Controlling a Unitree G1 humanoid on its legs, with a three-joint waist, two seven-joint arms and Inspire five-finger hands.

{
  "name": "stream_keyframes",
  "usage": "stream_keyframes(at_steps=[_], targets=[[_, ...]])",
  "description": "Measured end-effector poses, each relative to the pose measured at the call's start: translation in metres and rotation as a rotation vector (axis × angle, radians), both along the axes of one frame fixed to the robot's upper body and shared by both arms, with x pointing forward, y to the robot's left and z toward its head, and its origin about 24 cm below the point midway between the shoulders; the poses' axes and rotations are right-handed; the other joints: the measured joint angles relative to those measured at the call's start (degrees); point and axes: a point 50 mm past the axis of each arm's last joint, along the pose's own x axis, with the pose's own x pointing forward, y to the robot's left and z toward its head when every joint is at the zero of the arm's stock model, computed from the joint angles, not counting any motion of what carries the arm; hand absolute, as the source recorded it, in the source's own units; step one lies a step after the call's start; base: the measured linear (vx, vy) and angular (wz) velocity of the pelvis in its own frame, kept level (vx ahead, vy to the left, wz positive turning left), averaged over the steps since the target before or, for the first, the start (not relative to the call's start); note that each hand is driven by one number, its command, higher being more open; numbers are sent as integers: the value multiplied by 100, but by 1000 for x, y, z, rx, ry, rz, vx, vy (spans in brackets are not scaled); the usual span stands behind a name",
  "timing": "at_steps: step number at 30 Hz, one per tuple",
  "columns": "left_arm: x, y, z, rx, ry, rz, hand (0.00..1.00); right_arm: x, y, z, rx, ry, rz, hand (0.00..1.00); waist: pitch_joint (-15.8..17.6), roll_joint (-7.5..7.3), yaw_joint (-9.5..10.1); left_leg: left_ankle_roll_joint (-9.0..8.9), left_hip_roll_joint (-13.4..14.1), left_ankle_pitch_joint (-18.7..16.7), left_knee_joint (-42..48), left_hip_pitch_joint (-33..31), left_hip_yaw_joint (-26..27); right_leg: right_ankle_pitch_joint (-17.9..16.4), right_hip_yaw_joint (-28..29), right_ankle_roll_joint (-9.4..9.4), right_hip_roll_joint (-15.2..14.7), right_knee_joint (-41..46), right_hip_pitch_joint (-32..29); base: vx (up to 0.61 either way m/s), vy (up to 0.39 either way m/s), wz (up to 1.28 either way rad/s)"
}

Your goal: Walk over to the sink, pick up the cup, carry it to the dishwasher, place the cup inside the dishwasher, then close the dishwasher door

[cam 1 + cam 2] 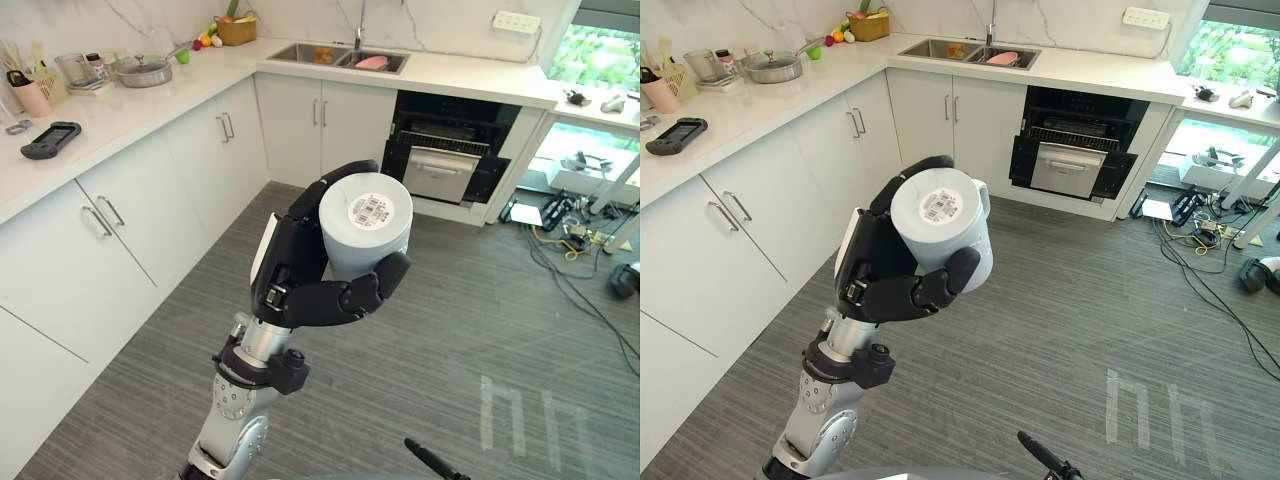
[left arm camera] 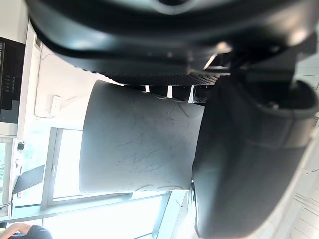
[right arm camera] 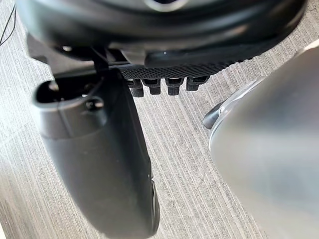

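A white L-shaped countertop (image 1: pixel 130 112) holds a 2-basin sink (image 1: pixel 338 57). Left of the sink stands a basket (image 1: pixel 236 31). Farther left of it are a lidded pan (image 1: pixel 143 70) and a black handheld device (image 1: pixel 50 139). The grey striped floor (image 1: pixel 420 330) has loose cables (image 1: pixel 572 252) lying on it to the sink's right.

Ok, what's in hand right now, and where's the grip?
The left hand holds the cup, fingers curled round its side wall, stickered base up.

Kitchen, L-shaped. White cabinets (image 1: pixel 215 140) under a pale stone-look bench (image 1: pixel 120 115). Steel sink (image 1: pixel 338 57) with tap at far wall. Dishwasher (image 1: pixel 445 160) right of it, door down. Lidded pan (image 1: pixel 143 70) far left. Loose cables (image 1: pixel 570 250) on grey floor (image 1: pixel 420 330), right.
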Motion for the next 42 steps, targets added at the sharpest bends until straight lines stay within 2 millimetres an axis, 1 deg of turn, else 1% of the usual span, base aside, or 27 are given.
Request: stream_keyframes(at_steps=[2,3,4,5,7,10,11,12,13,14,17,19,20,23,25,26,30,33,36,39,41,42], targets=[[0,1,1,-7,-1,5,0,2,0,1,4,-12,21,100,-9,-3,-2,12,-25,-4,-124,11,71,70,125,2,8,-11,-119,-51,48,-32],[1,0,1,-21,0,7,0,3,1,1,16,-28,40,100,-13,-7,-25,54,-41,-28,-304,28,140,157,165,-14,10,-37,-214,-10,43,-30],[1,-1,1,-39,7,3,0,5,3,2,35,-48,57,100,-4,-16,-127,96,-67,-54,-588,77,260,241,97,-18,-7,-80,-283,-8,34,-16],[2,-2,1,-44,13,1,0,5,4,2,49,-58,55,100,1,-22,-186,107,-94,-60,-760,121,295,266,48,-16,-22,-85,-319,-1,13,5],[5,-4,-3,-41,42,-2,0,5,4,4,83,-92,72,100,11,-37,-297,121,-204,-69,-1472,412,375,317,-62,-15,-50,-86,-390,-32,20,10],[9,-7,-12,-49,112,-11,0,6,4,5,138,-147,109,100,26,-25,-335,134,-292,-59,-2549,859,385,381,-183,6,3,-115,-438,-84,41,14],[11,-5,-16,-52,135,-2,0,8,3,5,160,-170,128,100,46,0,-332,200,-293,-19,-2934,963,377,495,-224,20,53,-250,-431,-102,44,14],[12,-3,-18,-49,148,8,0,10,3,5,171,-181,141,100,53,-7,-332,259,-299,16,-3065,975,377,565,-245,20,62,-323,-431,-144,47,14],[15,4,-25,-45,187,35,0,14,5,5,177,-191,180,100,127,-69,-325,405,-344,110,-3156,977,364,679,-269,13,30,-393,-422,-152,16,8],[16,13,-32,-47,236,80,0,18,6,6,176,-198,214,100,201,-117,-324,454,-386,143,-3144,998,358,707,-302,17,-16,-404,-386,-186,11,4],[15,28,-48,-61,325,166,0,25,6,8,148,-238,276,100,277,-109,-301,483,-421,161,-3089,1063,282,747,-405,12,-77,-464,-218,-160,-26,9],[14,31,-49,-68,339,192,0,29,8,10,126,-242,338,100,281,-113,-275,499,-429,191,-3107,1048,198,768,-491,-9,-92,-537,-170,-114,-47,23],[14,32,-49,-79,346,210,0,31,8,11,110,-237,371,100,279,-111,-259,468,-428,209,-3149,1047,178,776,-535,-17,-89,-604,-143,-84,-50,20],[15,34,-48,-109,354,259,0,34,9,11,91,-231,412,100,263,-109,-232,448,-394,239,-3182,968,136,839,-562,-57,-43,-793,-129,-31,-45,6],[15,35,-43,-136,343,307,0,35,10,12,94,-229,421,100,261,-101,-194,423,-350,246,-3179,855,133,998,-561,-75,20,-988,-132,41,-45,1],[14,43,-26,-230,279,374,0,36,11,11,83,-199,509,100,160,-59,-125,377,-279,187,-2862,655,275,1266,-459,-128,84,-1290,-80,33,-21,1],[14,44,-27,-223,279,376,0,34,11,11,84,-195,508,100,155,-57,-126,379,-281,189,-2871,670,283,1271,-457,-122,84,-1297,-76,0,0,-1],[15,51,-28,-209,274,391,0,31,9,10,88,-205,495,100,149,-43,-136,380,-287,191,-2882,752,307,1297,-424,-115,89,-1343,-15,-1,1,-5],[17,61,-32,-207,295,378,0,24,3,8,97,-212,438,100,164,-18,-140,383,-294,193,-2932,913,306,1294,-421,-110,92,-1348,130,0,0,0],[18,74,-41,-227,346,346,0,13,-4,6,105,-226,361,100,170,-8,-143,410,-317,210,-2967,964,274,1288,-435,-101,75,-1360,196,-45,17,6],[18,81,-49,-252,399,321,0,-7,-9,4,108,-212,313,100,186,22,-146,423,-320,218,-2978,992,202,1273,-485,-87,72,-1377,259,-35,-2,14],[17,85,-54,-267,419,302,0,-21,-12,3,114,-187,284,100,196,34,-145,437,-323,228,-3009,1010,171,1265,-512,-88,72,-1373,278,-21,-5,20]])
